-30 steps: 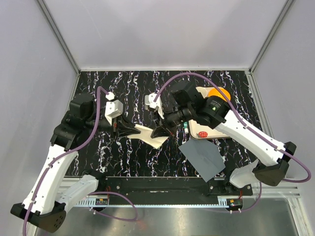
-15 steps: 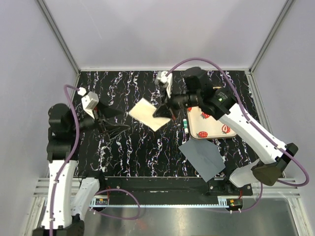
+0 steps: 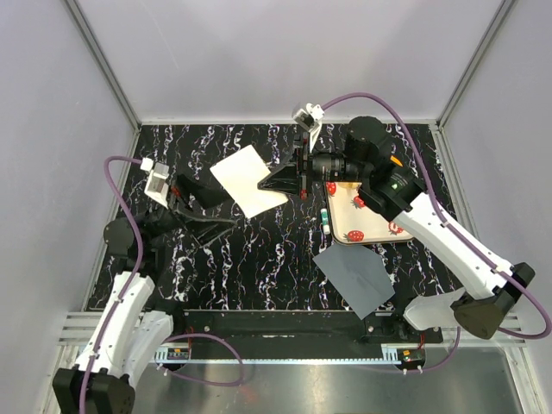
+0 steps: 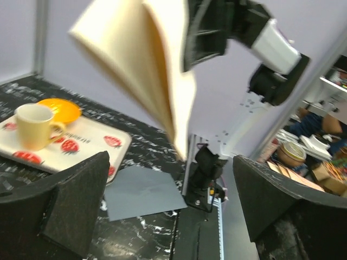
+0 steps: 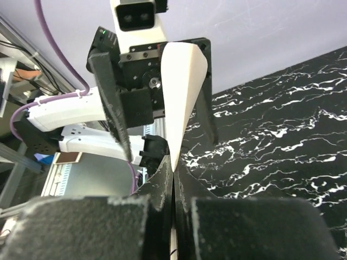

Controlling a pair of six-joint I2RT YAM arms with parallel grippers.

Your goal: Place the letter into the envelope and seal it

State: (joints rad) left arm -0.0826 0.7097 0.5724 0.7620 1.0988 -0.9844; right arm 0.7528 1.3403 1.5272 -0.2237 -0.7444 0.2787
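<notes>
The letter (image 3: 248,179) is a folded tan-beige sheet held in the air over the middle of the table. My right gripper (image 3: 276,183) is shut on its right edge; in the right wrist view the sheet (image 5: 181,92) rises edge-on from the pinched jaws (image 5: 173,173). My left gripper (image 3: 214,210) stands open just left of the sheet, touching nothing. In the left wrist view the letter (image 4: 146,70) hangs above the wide gap of that gripper (image 4: 173,211). The dark grey envelope (image 3: 354,276) lies flat on the near right of the table, also in the left wrist view (image 4: 142,190).
A strawberry-printed tray (image 3: 373,226) sits at the right, under the right arm, holding a cream cup (image 4: 33,125) and an orange saucer (image 4: 58,110). A small white and green tube (image 3: 325,217) lies beside the tray's left edge. Frame posts and walls enclose the table.
My left gripper opened, let go of the letter and drew back to the left. The right gripper carried the letter up and toward the back of the table.
</notes>
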